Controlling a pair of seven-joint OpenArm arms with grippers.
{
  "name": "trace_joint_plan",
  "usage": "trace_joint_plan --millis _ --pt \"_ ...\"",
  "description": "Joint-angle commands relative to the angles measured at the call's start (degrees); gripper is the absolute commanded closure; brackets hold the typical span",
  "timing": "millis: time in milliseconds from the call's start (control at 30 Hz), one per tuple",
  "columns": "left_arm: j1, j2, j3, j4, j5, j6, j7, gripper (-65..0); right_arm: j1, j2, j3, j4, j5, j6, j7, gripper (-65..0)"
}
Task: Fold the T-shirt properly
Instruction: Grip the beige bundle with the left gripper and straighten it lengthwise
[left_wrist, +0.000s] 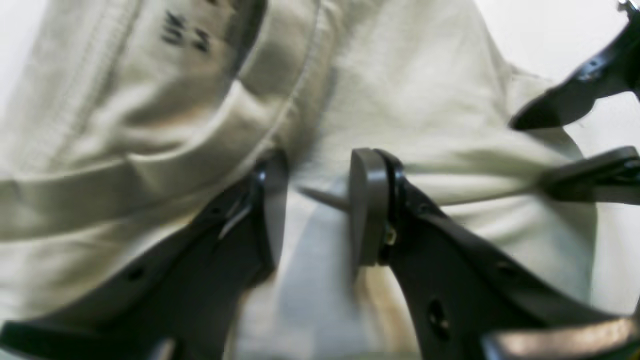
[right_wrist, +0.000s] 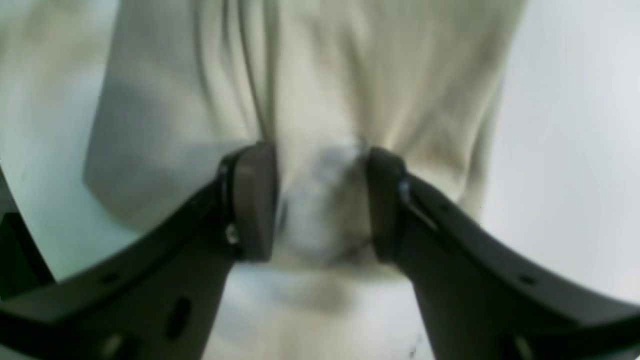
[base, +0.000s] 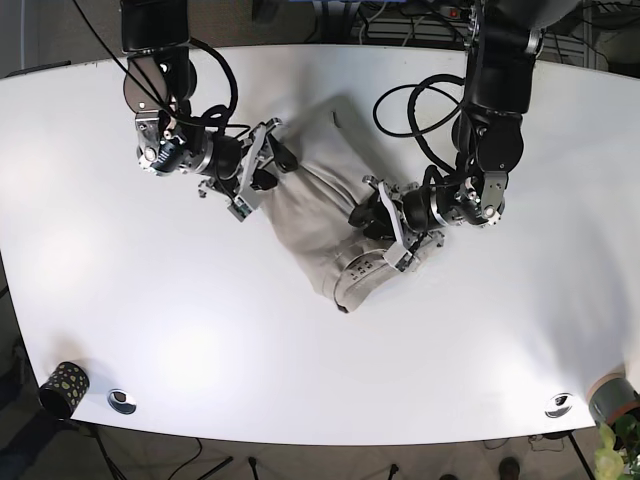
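Cream cotton, bunched up and blurry, fills both wrist views. The T-shirt (base: 325, 225) lies crumpled in a diagonal strip across the middle of the white surface (base: 200, 330), running from upper left of centre down towards the lower right.

Right hand (right_wrist: 320, 207) first: its two grey pads sit either side of a gathered wad of shirt fabric, the cloth pleating upward from the pinch. The pads press on the wad, though the blur hides just how tight the pinch is. From the base view it sits at the strip's upper left edge.

Left hand (left_wrist: 317, 210) now: its pads stand apart with a gap between them, cloth lying under and behind. Whether any fold is caught between them, I cannot tell; the picture is smeared there. Dark printed marks (left_wrist: 185, 32) show on the inside of the collar region, too soft to read. The right hand's black fingers poke in at the right edge of this view.

Down at the surface's near edge: a dark speckled cup (base: 62, 388) at the left corner, two small round discs, one (base: 121, 400) beside the cup and one (base: 558, 404) far right, and a grey pot (base: 612, 400) cut off by the corner.
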Motion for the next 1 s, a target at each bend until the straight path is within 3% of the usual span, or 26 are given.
trace_joint_plan --millis 0,233,600,800,967 --pt "-2.2 -1.67 -0.34 -1.49 1.33 1.1 0.1 -20.0 -1.32 1.88 1.94 2.68 1.19 0.14 -0.64 -26.8" --pt "-4.57 -1.84 -0.34 -2.64 1.24 1.01 0.1 -20.1 -3.43 5.4 4.93 5.58 6.03 0.14 -0.81 -26.8" --pt "-2.29 -2.37 -0.6 14.51 0.97 1.28 0.45 -20.3 0.08 5.31 5.89 6.63 8.05 0.14 -0.99 -26.8" --pt "-0.09 -2.2 -0.34 19.78 1.24 2.24 0.45 -20.3 3.86 3.38 5.8 3.29 2.42 0.14 -0.9 -26.8" --pt "2.9 -0.26 -0.34 23.21 1.33 11.3 0.45 -20.6 6.85 1.01 5.98 -0.05 -6.89 0.14 -0.64 -26.8"
